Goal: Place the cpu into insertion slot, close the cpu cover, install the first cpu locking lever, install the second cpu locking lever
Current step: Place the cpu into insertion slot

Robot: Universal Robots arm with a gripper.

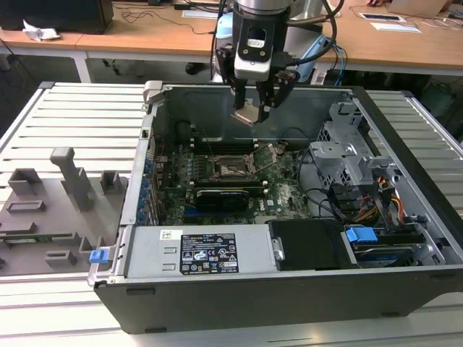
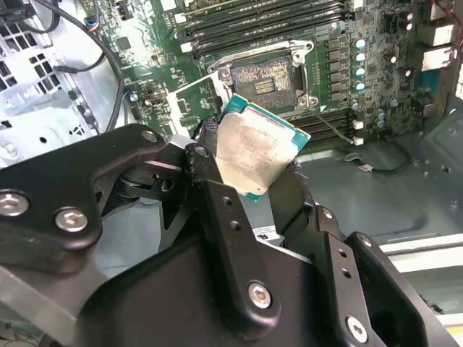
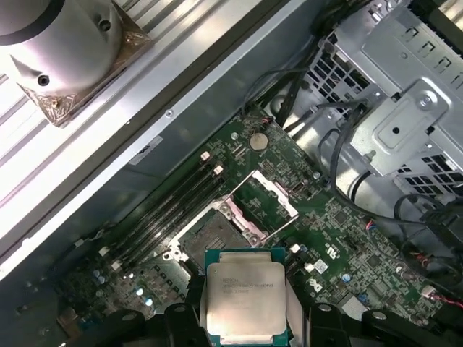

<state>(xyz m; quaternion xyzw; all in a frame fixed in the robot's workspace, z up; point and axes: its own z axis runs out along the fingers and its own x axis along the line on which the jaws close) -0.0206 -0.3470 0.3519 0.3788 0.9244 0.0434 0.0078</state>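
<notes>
Currently the gripper (image 1: 255,110) hangs over the open case (image 1: 289,293), its fingers (image 2: 210,144) clamped on the edges of the cpu (image 2: 257,152). The cpu is tilted in the air above the motherboard (image 1: 289,191), well apart from the slot (image 3: 210,235). The cover (image 3: 264,202) stands swung open beside the slot

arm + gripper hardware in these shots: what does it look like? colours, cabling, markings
Silver-grey cylindrical arm. The gripper has a black boxy body with a small pale label. Black cables loop beside the wrist. The fingers are matte black bars with round silver screw heads.
</notes>
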